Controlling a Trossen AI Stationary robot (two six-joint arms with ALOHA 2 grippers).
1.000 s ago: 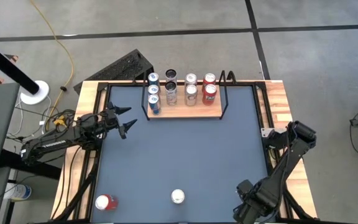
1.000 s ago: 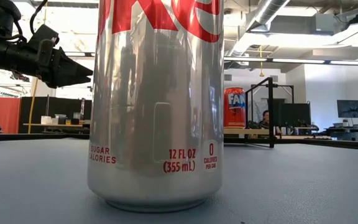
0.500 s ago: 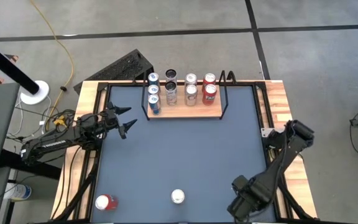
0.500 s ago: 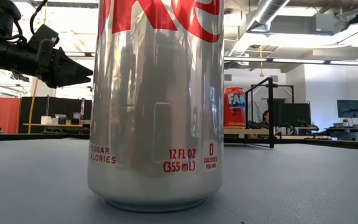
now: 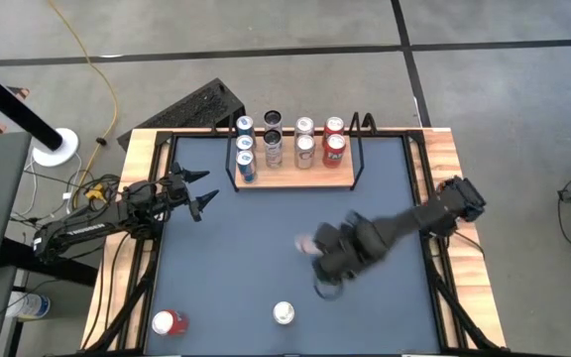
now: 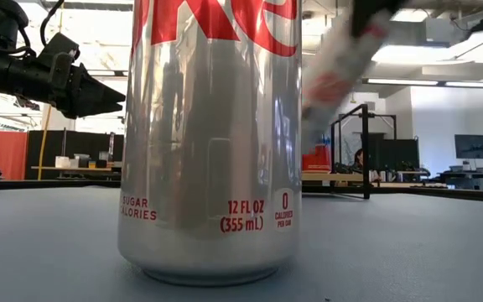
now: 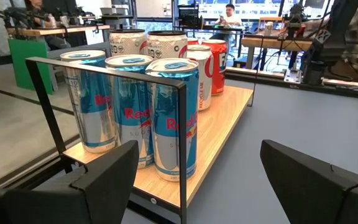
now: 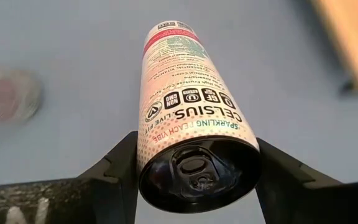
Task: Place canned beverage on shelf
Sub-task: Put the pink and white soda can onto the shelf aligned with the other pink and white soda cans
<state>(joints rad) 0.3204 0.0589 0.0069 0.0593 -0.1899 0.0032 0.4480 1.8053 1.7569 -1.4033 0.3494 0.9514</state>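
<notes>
Right gripper (image 8: pixel 194 180) clamped on a slim Celsius can (image 8: pixel 188 134), black lid end between the fingers (image 8: pixel 120 171), body jutting out past the tips. Seen from above: blurred, over the middle of the grey-blue table (image 5: pixel 226 258), in front of the shelf (image 5: pixel 295 178) and apart from it. Shelf already loaded with cans (image 7: pixel 173 115). Left gripper (image 5: pixel 201 193) spread wide, empty, beside the shelf's left end. Silver can (image 5: pixel 284 313) and red can (image 5: pixel 167 322) upright near the front edge.

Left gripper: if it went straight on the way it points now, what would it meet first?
The left gripper, open and empty, points at the shelf's near end. It would likely first meet the black rail in front of the blue cans, though depth is hard to judge.
</notes>
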